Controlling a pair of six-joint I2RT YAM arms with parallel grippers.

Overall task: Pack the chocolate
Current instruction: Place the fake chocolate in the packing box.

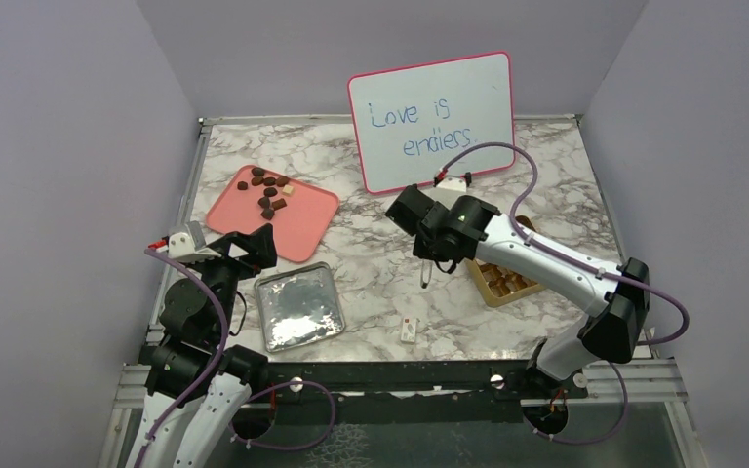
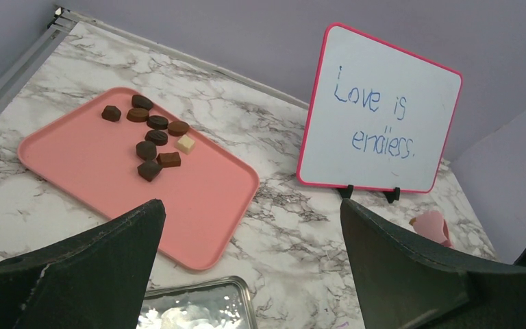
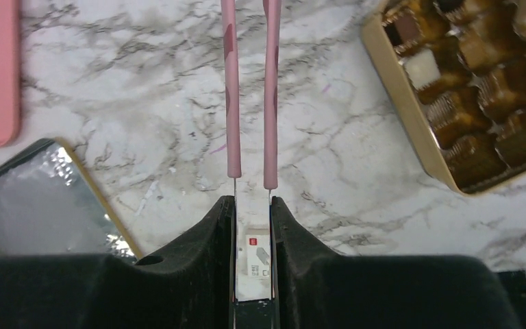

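Several chocolates (image 1: 269, 191), mostly dark brown with one pale piece, lie on a pink tray (image 1: 302, 226); they also show in the left wrist view (image 2: 152, 137). More pieces sit in the gold box (image 1: 503, 284), also in the right wrist view (image 3: 483, 82). My right gripper (image 1: 425, 255) (image 3: 253, 203) is shut on pink tongs (image 3: 250, 96), above bare marble between the tray and the box. The tongs' tips run out of that view. My left gripper (image 1: 254, 249) (image 2: 250, 212) is open and empty, just near of the tray.
A silver lid (image 1: 298, 308) lies in front of the left gripper. A small white tag (image 1: 409, 330) lies on the marble, seen between my right fingers (image 3: 253, 255). A whiteboard (image 1: 434, 119) stands at the back. Walls enclose the table (image 1: 566, 175).
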